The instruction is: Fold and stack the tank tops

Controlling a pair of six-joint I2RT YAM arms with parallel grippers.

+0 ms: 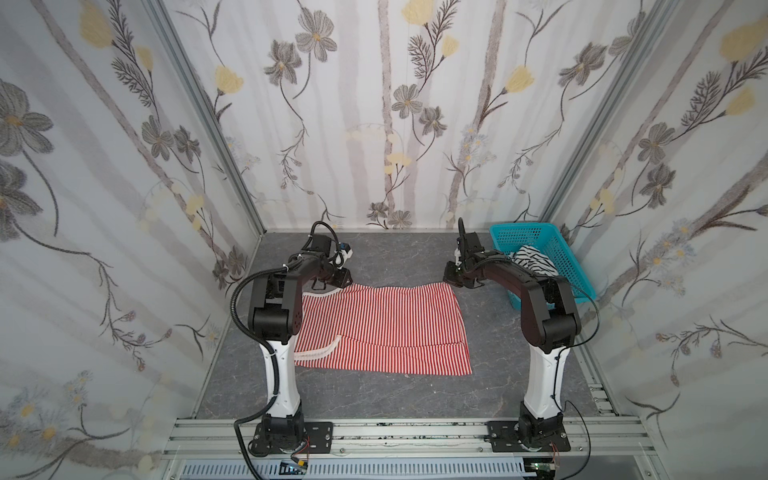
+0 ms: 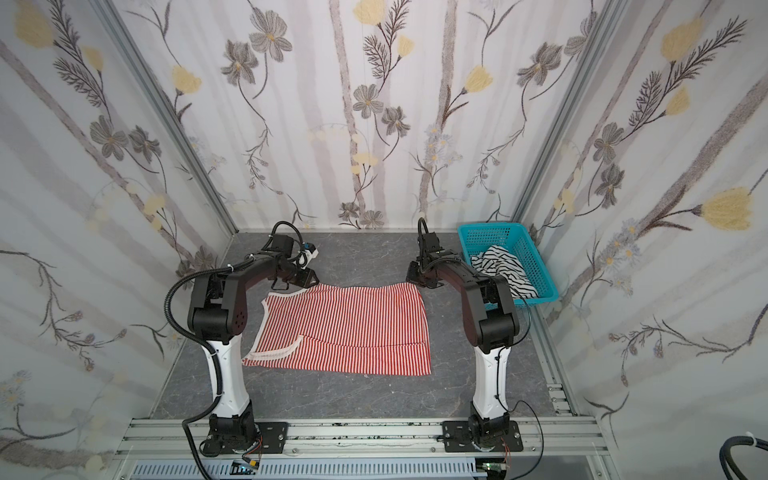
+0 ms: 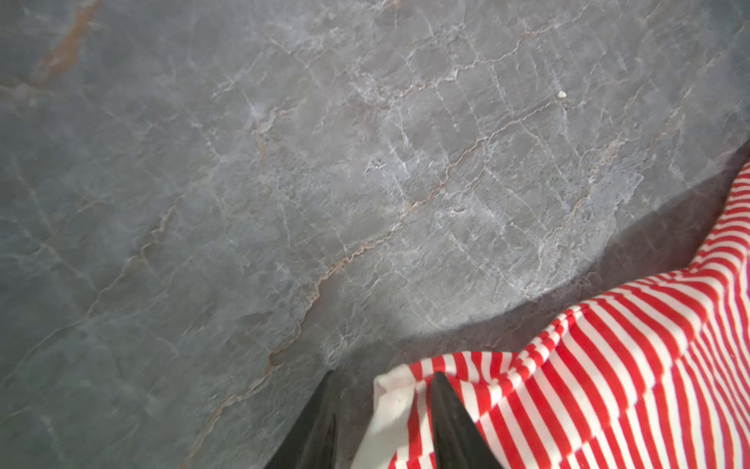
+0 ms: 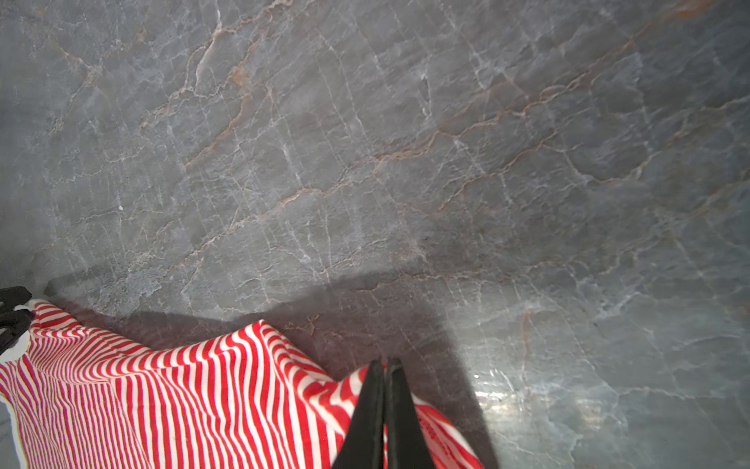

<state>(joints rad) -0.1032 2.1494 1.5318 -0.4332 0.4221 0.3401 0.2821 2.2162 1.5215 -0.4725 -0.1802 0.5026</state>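
The red-and-white tank top [image 1: 386, 328] [image 2: 349, 328] lies spread on the grey table, its near edge folded over. My left gripper [image 1: 332, 284] [image 3: 384, 372] is at its far left corner, jaws part way apart, with the white trim bunched between them. At the far right corner my right gripper [image 1: 451, 280] [image 4: 384, 359] is shut on the striped cloth [image 4: 162, 385]. In both wrist views that far edge hangs a little above the table with shadow beneath. The black-and-white tank top [image 1: 534, 259] [image 2: 500, 266] lies crumpled in the basket.
A teal perforated basket [image 1: 569, 266] [image 2: 532, 266] stands at the back right, close behind the right arm. Flowered walls close in the table at the back and on both sides. A metal rail [image 1: 395, 432] with the arm bases runs along the front.
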